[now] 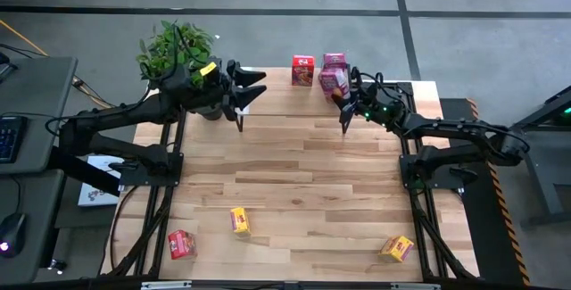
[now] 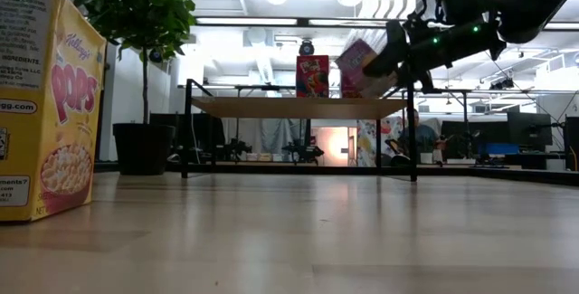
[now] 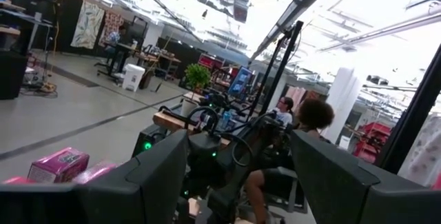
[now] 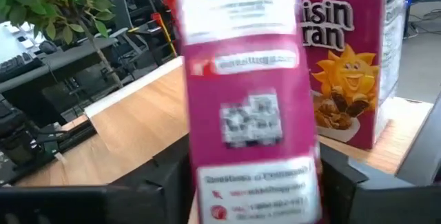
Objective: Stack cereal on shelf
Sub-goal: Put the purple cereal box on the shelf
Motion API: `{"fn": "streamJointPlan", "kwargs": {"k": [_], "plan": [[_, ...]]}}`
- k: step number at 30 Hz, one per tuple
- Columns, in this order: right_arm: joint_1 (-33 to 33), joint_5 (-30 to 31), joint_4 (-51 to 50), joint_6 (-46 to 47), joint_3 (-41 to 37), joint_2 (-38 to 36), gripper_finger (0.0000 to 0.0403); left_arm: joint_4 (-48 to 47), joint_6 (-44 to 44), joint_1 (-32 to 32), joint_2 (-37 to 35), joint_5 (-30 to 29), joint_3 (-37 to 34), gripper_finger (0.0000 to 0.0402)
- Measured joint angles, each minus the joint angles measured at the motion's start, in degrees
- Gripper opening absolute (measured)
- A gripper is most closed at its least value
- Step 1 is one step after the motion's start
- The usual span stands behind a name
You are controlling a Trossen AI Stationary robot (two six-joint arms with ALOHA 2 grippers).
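The shelf [image 1: 285, 98] stands at the table's far edge; the low view shows its wood top [image 2: 298, 107] on black legs. A red box [image 1: 302, 70] and a pink Raisin Bran box [image 4: 351, 58] stand upright on it. My right gripper [image 1: 346, 92] is opening around a second magenta box [image 2: 360, 68] at the shelf's right part, next to the standing pink box. My left gripper [image 1: 254, 85] is open and empty over the shelf's left end. Two yellow boxes [image 1: 240, 220] [image 1: 398, 248] and a red box [image 1: 182, 244] lie on the table's near part. My right gripper has the magenta box between its two fingers [image 4: 165, 182], one on each broad side of the box's lower part [image 4: 251, 182]. It comes from the table's right, slanting down. The box is tilted just above the shelf top; whether its lower edge touches the shelf I cannot tell.
A potted plant [image 1: 174, 49] stands at the far left corner, close behind my left arm. In the low view a yellow box [image 2: 45, 104] stands close to the camera. Bare wood lies between the shelf and the near boxes. People sit in the room beyond [image 3: 303, 127].
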Motion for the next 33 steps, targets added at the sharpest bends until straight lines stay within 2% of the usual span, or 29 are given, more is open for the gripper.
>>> {"fn": "streamJointPlan", "kwargs": {"k": [4,7,15,18,23,26,29,33], "plan": [[0.0,0.66,-0.14,0.42,0.02,-0.04,0.0237,-0.95,-0.02,0.0,0.0,0.0,0.0,0.0245],[0.0,0.57,-2.48,0.33,0.86,-0.22,0.0244,-1.56,-0.02,0.0,0.0,0.0,0.0,0.0245],[0.0,0.12,-26.19,-7.41,12.03,-0.11,0.0242,-3.4,-0.02,0.0,0.0,0.0,0.0,0.0245],[0.0,-1.44,-31.91,-10.08,14.84,-0.11,0.0223,-3.57,-0.02,0.0,0.0,0.0,0.0,0.0245],[0.0,-2.95,-35.4,-12.58,17.03,-0.13,0.0152,-3.56,-0.02,0.0,0.0,0.0,0.0,0.0245],[0.0,-3.06,-35.44,-10.81,17.03,-0.13,0.0117,-3.56,-0.02,0.0,0.0,0.0,0.0,0.0245],[0.0,-4.73,-35.43,-8.95,17.03,-0.13,0.0108,-3.56,-0.02,0.0,0.0,0.01,0.0,0.0245],[0.0,-6.7,-35.44,-8.51,17.03,-0.11,0.0134,-3.56,-0.02,0.0,0.0,0.0,0.0,0.0245]]}}
